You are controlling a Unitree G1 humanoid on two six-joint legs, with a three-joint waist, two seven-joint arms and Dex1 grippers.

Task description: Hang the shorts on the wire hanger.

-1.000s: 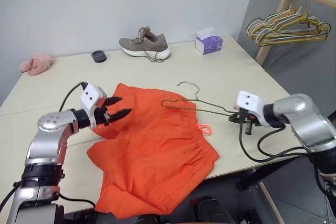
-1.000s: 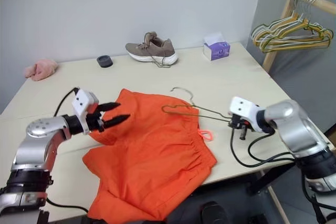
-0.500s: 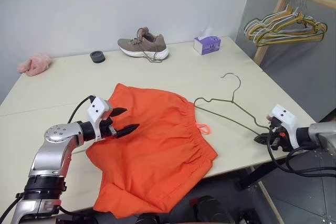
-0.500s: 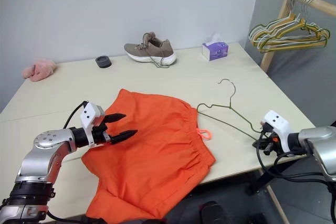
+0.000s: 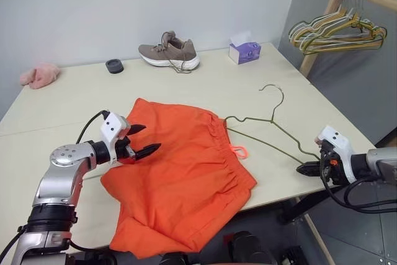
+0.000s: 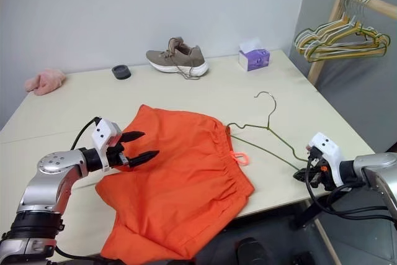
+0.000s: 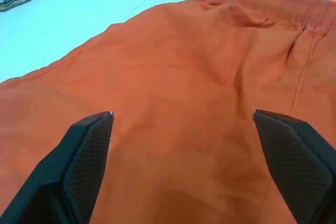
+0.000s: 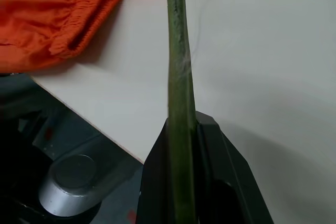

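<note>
Pinching the stiff, light wire hanger point(image 5: 267, 130) in my right end effector point(image 5: 305, 167); left end effector point(image 5: 144, 139) gapes over limp shorts point(image 5: 186, 178), best gripped at the waistband.

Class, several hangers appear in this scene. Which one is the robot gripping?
The thin dark wire hanger held over the table, pinched at one corner by the right gripper; the coloured hangers hang untouched on the wooden rack.
</note>
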